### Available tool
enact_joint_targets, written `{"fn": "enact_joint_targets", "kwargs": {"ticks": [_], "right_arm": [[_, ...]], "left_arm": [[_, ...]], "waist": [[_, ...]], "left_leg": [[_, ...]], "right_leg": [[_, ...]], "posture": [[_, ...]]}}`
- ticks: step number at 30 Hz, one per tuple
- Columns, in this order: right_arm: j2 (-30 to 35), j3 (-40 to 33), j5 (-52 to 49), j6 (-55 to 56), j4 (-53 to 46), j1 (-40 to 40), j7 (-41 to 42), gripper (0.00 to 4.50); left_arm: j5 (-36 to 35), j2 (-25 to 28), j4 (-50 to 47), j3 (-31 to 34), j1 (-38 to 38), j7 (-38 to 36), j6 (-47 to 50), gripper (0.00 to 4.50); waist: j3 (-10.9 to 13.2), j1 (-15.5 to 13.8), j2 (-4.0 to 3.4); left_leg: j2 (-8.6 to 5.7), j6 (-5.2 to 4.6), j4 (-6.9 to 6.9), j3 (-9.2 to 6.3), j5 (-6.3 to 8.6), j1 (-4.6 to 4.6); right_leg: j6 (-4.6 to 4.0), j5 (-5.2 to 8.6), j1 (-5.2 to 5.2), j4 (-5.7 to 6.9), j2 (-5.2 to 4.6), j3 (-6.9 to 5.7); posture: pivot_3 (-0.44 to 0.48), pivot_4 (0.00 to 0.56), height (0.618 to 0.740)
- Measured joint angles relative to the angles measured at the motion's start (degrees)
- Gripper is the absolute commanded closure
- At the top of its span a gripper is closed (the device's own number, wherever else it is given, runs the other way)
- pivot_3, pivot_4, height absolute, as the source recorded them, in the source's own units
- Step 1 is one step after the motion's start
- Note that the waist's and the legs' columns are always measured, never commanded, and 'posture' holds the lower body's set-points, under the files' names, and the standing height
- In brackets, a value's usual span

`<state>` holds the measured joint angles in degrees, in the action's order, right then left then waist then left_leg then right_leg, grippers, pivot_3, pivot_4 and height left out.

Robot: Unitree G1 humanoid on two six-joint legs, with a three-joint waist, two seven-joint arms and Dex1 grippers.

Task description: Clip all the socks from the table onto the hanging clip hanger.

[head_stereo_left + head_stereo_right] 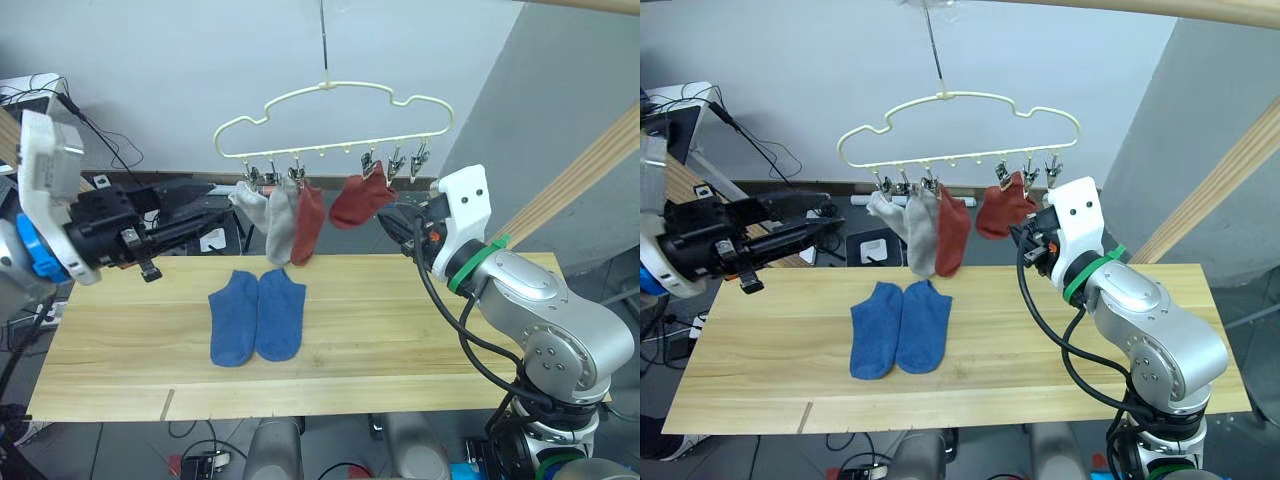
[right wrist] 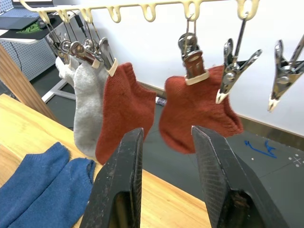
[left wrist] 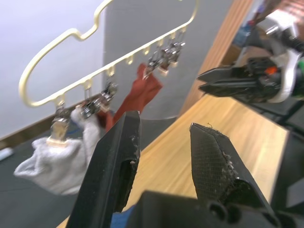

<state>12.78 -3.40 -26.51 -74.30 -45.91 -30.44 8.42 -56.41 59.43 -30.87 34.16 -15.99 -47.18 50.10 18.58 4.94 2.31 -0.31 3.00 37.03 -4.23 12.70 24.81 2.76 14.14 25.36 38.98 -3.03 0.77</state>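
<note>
The pale yellow clip hanger point(image 1: 335, 110) hangs over the table's far edge. Four socks are clipped to it: two light grey socks point(image 1: 250, 205) point(image 1: 280, 225) and a rust-red sock point(image 1: 309, 222) at its left, and another rust-red sock point(image 2: 197, 109) further right. Two clips point(image 2: 232, 71) at its right end are empty. Two blue socks point(image 1: 233, 318) point(image 1: 281, 314) lie side by side on the wooden table point(image 1: 400, 330). My left gripper point(image 3: 164, 121) is open in the air left of the grey socks. My right gripper point(image 2: 167, 130) is open just right of the hanging red sock, holding nothing.
A slanted wooden beam point(image 1: 590, 170) rises at the right, behind my right arm. Cables and equipment point(image 1: 60, 100) stand at the far left beyond the table. Dark gear point(image 1: 215, 240) sits on the floor behind the table.
</note>
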Motion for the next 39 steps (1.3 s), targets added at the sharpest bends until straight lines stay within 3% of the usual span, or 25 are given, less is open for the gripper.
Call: {"fn": "enact_joint_targets", "kwargs": {"ticks": [6,20,23,26,35,39], "right_arm": [[-0.6,0.0,0.0,0.2,0.0,0.0,-0.6,2.85],[-4.1,0.8,1.1,1.2,2.6,-1.2,-3.7,2.85],[-4.2,1.3,1.3,1.3,2.9,-1.5,-4.3,3.45],[-4.3,1.4,1.3,1.3,2.9,-1.5,-4.8,4.48],[-4.7,1.4,1.0,1.4,3.4,-1.6,-4.9,4.48],[-5.1,1.4,1.0,1.4,3.6,-1.7,-5.0,3.23]], "left_arm": [[-5.4,3.3,1.8,-0.1,-3.1,-0.4,2.5,2.53],[-13.6,3.4,1.8,-2.5,-2.3,-0.8,5.6,2.53],[-13.9,3.3,1.7,-2.8,-2.4,0.0,5.6,2.48],[-14.3,3.3,1.3,-3.5,-2.4,0.5,5.6,2.48],[-16.4,3.3,0.4,-5.8,-4.9,4.3,5.6,2.48],[-16.8,3.3,0.3,-6.9,-5.2,5.5,5.6,2.48]], "waist": [[-0.3,0.0,0.05],[-1.1,0.0,0.02],[-1.1,0.0,0.02],[-1.1,0.0,0.02],[-1.1,0.0,0.02],[-1.1,0.0,0.02]], "left_leg": [[0.02,0.03,0.01,-0.02,-0.05,-0.01],[0.04,-0.04,0.03,0.00,-0.10,-0.07],[0.03,-0.05,0.04,0.00,-0.10,-0.07],[0.03,-0.05,0.03,0.00,-0.10,-0.07],[0.03,-0.07,0.05,0.00,-0.11,-0.07],[0.03,-0.07,0.04,0.00,-0.12,-0.07]], "right_leg": [[-0.05,-0.03,0.00,0.05,0.04,-0.01],[-0.08,-0.05,-0.02,0.10,0.06,0.01],[-0.08,-0.05,-0.02,0.10,0.06,0.02],[-0.08,-0.05,-0.02,0.10,0.06,0.02],[-0.08,-0.06,-0.04,0.11,0.06,0.02],[-0.09,-0.06,-0.04,0.11,0.06,0.01]], "posture": [[-0.088,0.216,0.740],[-0.112,0.246,0.740],[-0.110,0.247,0.740],[-0.110,0.247,0.740],[-0.103,0.245,0.740],[-0.098,0.246,0.740]]}}
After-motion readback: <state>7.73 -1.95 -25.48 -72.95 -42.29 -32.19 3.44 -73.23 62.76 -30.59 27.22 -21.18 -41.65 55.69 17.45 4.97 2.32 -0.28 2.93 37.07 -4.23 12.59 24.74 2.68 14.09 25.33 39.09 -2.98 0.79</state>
